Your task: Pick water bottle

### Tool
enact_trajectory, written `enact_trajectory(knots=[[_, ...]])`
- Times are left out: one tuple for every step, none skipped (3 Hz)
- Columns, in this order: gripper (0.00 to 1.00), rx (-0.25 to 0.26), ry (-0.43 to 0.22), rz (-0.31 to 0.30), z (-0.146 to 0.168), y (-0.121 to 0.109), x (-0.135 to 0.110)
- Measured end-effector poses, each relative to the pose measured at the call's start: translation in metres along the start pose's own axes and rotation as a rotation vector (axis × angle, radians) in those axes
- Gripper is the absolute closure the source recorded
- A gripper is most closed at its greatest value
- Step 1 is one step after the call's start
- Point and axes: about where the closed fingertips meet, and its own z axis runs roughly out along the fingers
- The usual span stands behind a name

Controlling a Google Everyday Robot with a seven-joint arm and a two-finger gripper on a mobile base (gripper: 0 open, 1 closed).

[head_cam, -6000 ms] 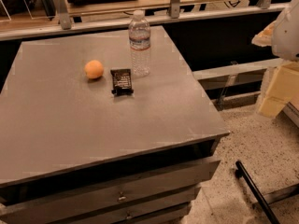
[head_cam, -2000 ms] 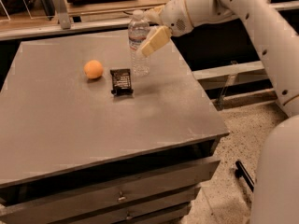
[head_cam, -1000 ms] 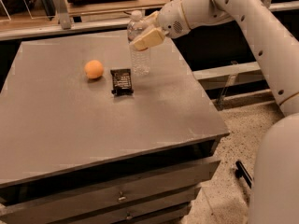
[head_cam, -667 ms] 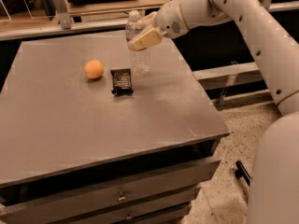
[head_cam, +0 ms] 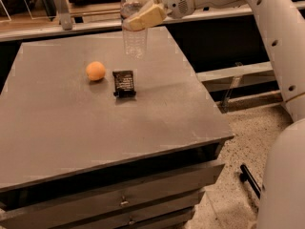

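The water bottle (head_cam: 134, 37) is a clear ribbed plastic bottle with a white cap, at the far middle of the grey table (head_cam: 95, 142). My gripper (head_cam: 139, 12) reaches in from the upper right and is shut on the bottle's upper part, with a beige finger (head_cam: 147, 16) across its front. The bottle hangs upright with its base a little above the table top. My white arm (head_cam: 267, 18) runs down the right side of the view.
An orange ball (head_cam: 96, 71) and a small black packet (head_cam: 124, 83) lie left of and in front of the bottle. The table has drawers (head_cam: 124, 202) at the front. A rail and shelf (head_cam: 62, 13) stand behind it. Speckled floor (head_cam: 228, 194) lies to the right.
My gripper came in from the right, closed on the bottle's upper part and lifted it off the table. The ball and the packet have not moved.
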Motion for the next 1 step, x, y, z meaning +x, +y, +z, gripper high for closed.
enact_trajectory(knots=[[1.00, 0.001, -0.001, -0.001, -0.0001, -0.0002, -0.0004]])
